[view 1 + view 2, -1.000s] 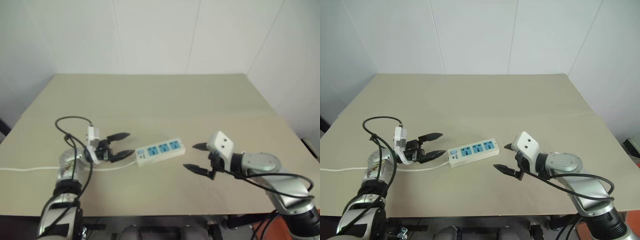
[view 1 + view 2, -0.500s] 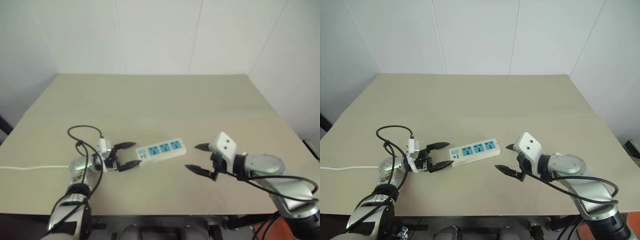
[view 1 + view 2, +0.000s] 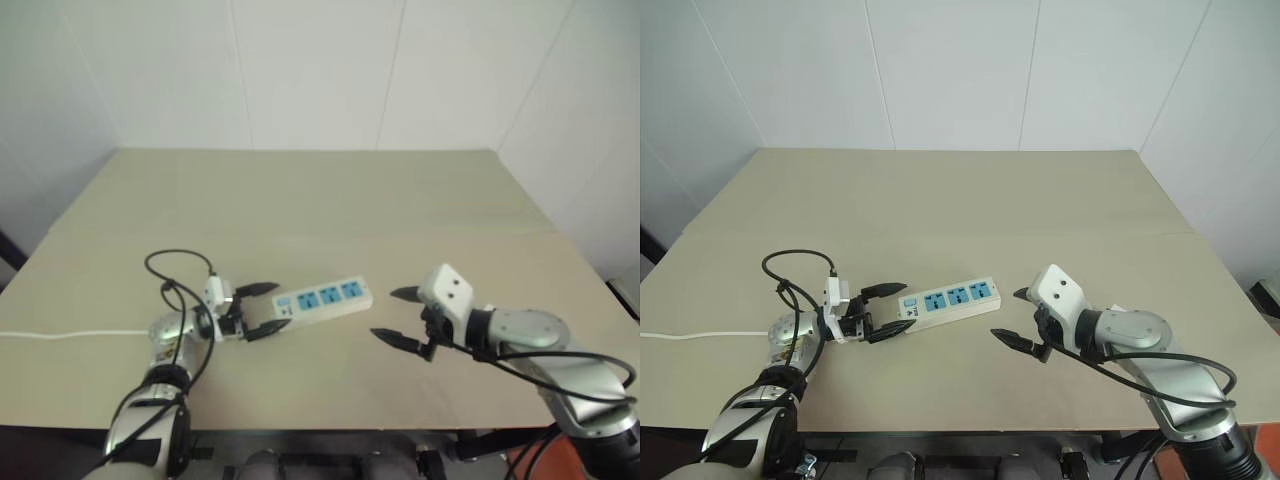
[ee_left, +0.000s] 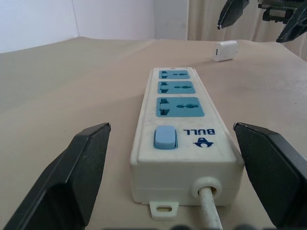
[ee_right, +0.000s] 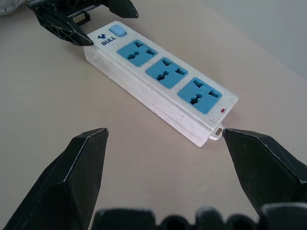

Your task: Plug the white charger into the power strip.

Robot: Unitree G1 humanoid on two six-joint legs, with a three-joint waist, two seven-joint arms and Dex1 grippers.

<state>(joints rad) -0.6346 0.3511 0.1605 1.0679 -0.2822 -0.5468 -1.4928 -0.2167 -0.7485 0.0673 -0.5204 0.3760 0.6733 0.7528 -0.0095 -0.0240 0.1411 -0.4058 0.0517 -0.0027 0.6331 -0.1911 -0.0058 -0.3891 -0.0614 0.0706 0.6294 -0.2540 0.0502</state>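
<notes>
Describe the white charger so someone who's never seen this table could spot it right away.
Start at the beige table and find the long white power strip with three blue sockets. Look past the end opposite its cord, toward the right pincer: the white charger sits alone on the tabletop. It is a small plain white block, far smaller than the strip, with no blue faces.

The power strip (image 3: 947,301) is laid on the desk (image 3: 960,200) between the two hands. Its switch end is flanked by the left hand (image 3: 887,308); the right hand (image 3: 1015,317) is held apart at the opposite end. The white charger (image 4: 225,50) is seen beyond the strip's far end.
</notes>
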